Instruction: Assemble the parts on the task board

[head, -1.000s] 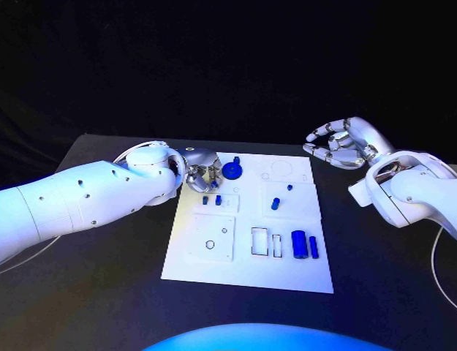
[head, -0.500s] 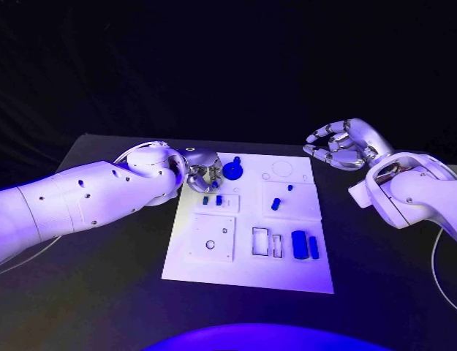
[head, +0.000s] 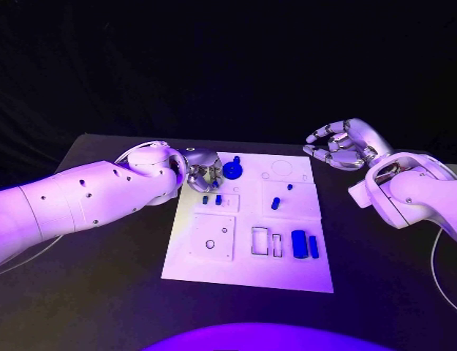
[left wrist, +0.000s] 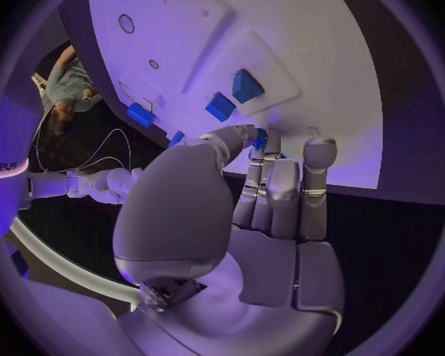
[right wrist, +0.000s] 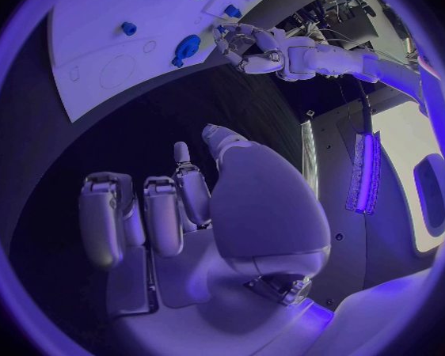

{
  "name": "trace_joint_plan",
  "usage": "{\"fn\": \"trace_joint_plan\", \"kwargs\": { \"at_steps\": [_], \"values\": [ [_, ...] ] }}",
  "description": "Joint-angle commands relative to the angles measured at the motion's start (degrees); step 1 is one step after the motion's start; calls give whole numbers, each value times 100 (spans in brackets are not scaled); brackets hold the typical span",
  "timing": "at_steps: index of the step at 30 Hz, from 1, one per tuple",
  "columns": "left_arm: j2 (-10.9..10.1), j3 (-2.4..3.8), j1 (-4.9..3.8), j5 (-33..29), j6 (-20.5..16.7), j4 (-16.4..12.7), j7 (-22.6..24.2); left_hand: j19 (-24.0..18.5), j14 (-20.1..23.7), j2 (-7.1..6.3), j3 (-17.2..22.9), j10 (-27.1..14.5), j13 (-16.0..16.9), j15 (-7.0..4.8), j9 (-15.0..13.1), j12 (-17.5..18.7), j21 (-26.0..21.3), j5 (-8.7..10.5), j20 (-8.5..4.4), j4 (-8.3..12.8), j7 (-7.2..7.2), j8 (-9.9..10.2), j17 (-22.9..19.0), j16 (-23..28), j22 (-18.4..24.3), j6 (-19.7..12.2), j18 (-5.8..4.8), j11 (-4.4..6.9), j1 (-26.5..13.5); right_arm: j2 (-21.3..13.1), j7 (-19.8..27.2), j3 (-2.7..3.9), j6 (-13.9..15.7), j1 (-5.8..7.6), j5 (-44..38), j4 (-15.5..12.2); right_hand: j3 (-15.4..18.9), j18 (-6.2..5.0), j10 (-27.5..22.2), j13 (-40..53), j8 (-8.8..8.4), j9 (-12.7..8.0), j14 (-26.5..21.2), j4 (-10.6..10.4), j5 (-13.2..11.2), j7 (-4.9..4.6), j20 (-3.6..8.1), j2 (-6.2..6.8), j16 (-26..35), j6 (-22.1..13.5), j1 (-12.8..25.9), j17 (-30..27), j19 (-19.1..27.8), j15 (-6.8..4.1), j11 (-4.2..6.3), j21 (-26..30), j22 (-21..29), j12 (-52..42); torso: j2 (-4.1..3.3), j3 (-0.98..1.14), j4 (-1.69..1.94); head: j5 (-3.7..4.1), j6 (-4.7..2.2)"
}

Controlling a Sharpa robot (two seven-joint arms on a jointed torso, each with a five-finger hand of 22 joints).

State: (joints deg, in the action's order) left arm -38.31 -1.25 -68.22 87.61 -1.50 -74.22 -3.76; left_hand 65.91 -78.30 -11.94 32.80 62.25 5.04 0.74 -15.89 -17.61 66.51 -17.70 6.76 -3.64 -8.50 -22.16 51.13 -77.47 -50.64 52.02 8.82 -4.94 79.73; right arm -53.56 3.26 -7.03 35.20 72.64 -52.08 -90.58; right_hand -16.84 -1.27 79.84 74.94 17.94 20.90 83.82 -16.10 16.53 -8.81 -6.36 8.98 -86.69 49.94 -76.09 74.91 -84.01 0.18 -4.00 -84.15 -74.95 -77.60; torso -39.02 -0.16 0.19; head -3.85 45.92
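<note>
Left hand (head: 199,175) sits at the task board's (head: 251,272) ten-o'clock corner, fingers curled beside the round blue part (head: 232,170); whether it grips is unclear. Right hand (head: 339,145) hovers off-board at two o'clock, curled, empty. Risk: fingertips nudging adjacent small blue parts (head: 211,199).

The silver many-fingered left hand (head: 201,175) pinches with curled fingers; the silver many-fingered right hand (head: 340,145) hovers, fingers curled inward, holding nothing.

Two smooth white arms dotted with small dark screws, thin pale cables, silver segmented hands.
</note>
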Motion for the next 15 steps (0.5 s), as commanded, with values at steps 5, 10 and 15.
{"fn": "trace_joint_plan", "kwargs": {
  "at_steps": [5, 10, 15],
  "values": [
    [33, -10, 3, -44, 182, 28, -104, -80, 70, -10, -58, -64, -7, 28, 18, 75, -66, 38, 19, -9, -37, 85, -78, 53, 66, -73, -35, -44, -91, 3, 43, 0, -51, -8, -28, 2, -51, -36, -35, 228, 15, 11, 407, 10, 35, 5, 51, -13, 34, -37, 61, 597, -239, -44, 9, 56, -1161, 34, 2, 0, -5, 5, 16],
    [36, -13, 4, -44, 186, 34, -116, -90, 77, -17, -64, -76, -6, 35, 22, 88, -77, 38, 26, -14, -45, 106, -88, 55, 81, -89, -31, -51, -99, 2, 44, 0, -50, -8, -28, 3, -51, -36, -35, 228, 15, 11, 407, 10, 35, 5, 51, -13, 34, -37, 61, 597, -239, -44, 9, 56, -1161, 34, 1, 0, 2, 16, 26],
    [33, -14, 4, -45, 185, 36, -123, -106, 89, -31, -78, -83, -3, 42, 26, 96, -93, 38, 32, -23, -50, 125, -106, 58, 103, -100, -26, -57, -116, 3, 46, 0, -48, -9, -28, 5, -51, -36, -35, 228, 15, 11, 407, 10, 35, 5, 51, -13, 34, -37, 61, 597, -239, -44, 9, 56, -1161, 34, 3, -2, 0, 16, 21]
  ]
}}
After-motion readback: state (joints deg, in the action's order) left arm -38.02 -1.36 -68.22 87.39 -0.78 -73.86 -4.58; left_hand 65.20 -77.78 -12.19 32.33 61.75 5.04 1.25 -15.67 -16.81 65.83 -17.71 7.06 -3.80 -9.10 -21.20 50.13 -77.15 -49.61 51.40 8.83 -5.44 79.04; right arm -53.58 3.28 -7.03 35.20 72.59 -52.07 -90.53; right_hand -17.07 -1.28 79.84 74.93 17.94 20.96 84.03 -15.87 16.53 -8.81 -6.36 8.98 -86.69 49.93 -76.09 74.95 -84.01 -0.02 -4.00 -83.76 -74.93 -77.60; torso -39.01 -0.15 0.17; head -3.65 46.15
